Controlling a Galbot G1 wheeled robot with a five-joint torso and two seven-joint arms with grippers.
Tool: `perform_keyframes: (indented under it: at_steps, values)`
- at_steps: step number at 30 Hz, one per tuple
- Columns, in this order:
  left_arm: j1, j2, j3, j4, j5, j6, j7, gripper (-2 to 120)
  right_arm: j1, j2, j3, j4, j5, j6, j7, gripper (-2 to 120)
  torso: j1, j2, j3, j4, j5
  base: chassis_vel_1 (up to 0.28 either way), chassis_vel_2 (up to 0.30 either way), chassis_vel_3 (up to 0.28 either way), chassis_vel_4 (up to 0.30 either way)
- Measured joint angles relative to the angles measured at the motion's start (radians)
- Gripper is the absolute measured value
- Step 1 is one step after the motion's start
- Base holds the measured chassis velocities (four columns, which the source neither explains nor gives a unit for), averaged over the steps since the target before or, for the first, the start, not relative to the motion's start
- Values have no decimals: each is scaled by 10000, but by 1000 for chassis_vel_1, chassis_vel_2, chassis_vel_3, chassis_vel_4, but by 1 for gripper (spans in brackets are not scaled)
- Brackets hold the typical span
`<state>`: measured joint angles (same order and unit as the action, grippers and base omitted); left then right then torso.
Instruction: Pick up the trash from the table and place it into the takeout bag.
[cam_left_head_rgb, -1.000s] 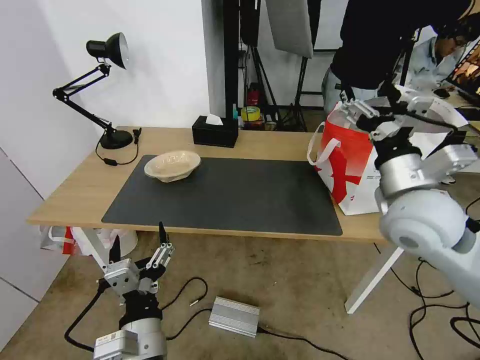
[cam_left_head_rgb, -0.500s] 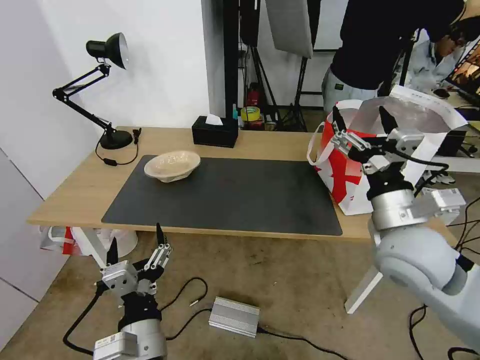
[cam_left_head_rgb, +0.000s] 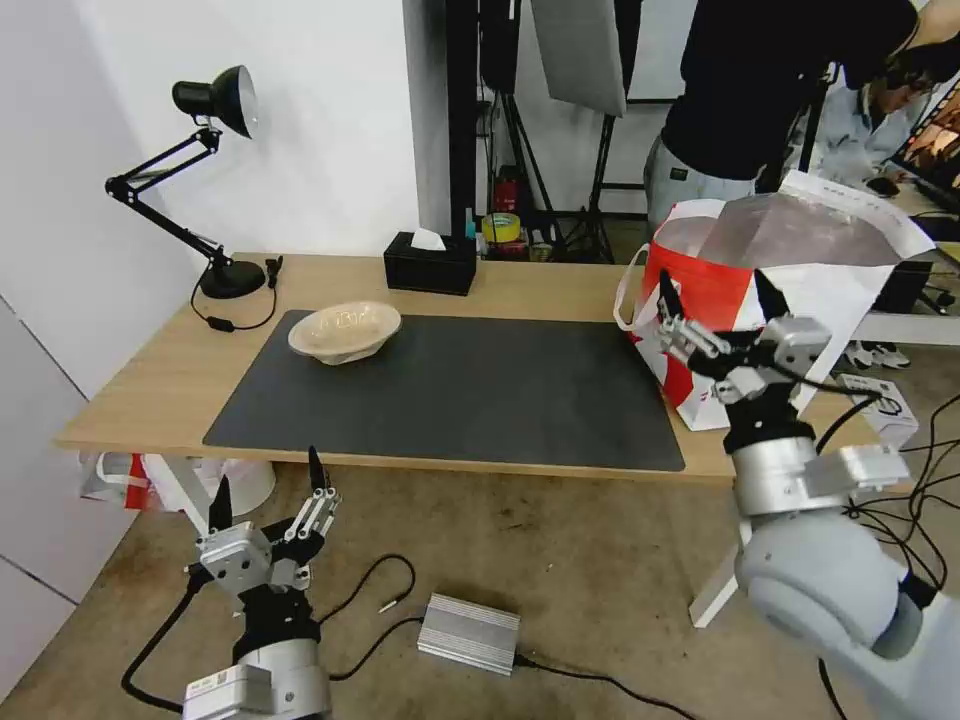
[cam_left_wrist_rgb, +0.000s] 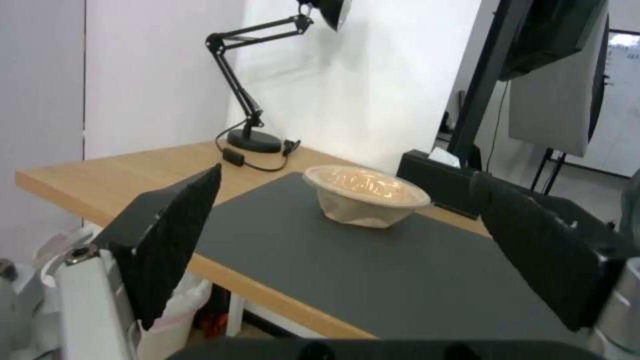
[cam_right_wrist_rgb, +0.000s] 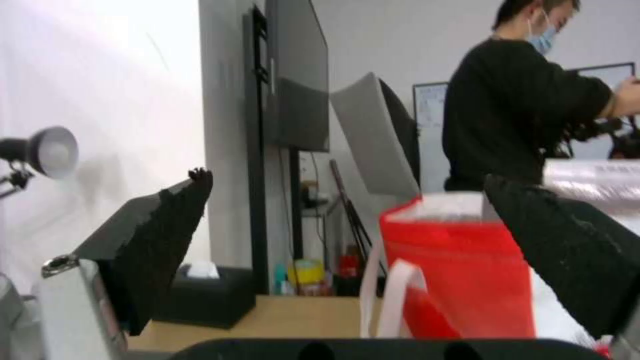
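The takeout bag (cam_left_head_rgb: 740, 300) stands at the right end of the table (cam_left_head_rgb: 150, 390), and just in front of its near face the right gripper (cam_left_head_rgb: 715, 300) is raised with fingers pointing up, spread wide and holding nothing. The bag is boxy, red and white, with silver foil lining and a white loop handle (cam_right_wrist_rgb: 393, 295). Well to the bag's left, the beige pulp bowl (cam_left_head_rgb: 345, 332) sits upright on the dark mat (cam_left_head_rgb: 470, 400); the left gripper (cam_left_head_rgb: 268, 490), also wide apart, hangs below the table's front edge.
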<state>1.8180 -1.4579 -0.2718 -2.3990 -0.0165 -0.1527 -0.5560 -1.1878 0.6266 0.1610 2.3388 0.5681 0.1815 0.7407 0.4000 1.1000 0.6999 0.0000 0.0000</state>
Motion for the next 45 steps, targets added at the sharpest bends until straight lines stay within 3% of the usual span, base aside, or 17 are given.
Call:
perform_keyframes:
  at_steps: [19,45]
  values:
    - [-56,154,-33,20,-55,-10,-16,100,-1813,891,29,129,-1235,43,59,100,0,0,1,1,0,0,0,0,0]
    - [-19,235,-21,-53,-119,3,-30,100,-3872,1006,64,586,-2136,411,4,100,0,0,0,1,0,0,0,0,0]
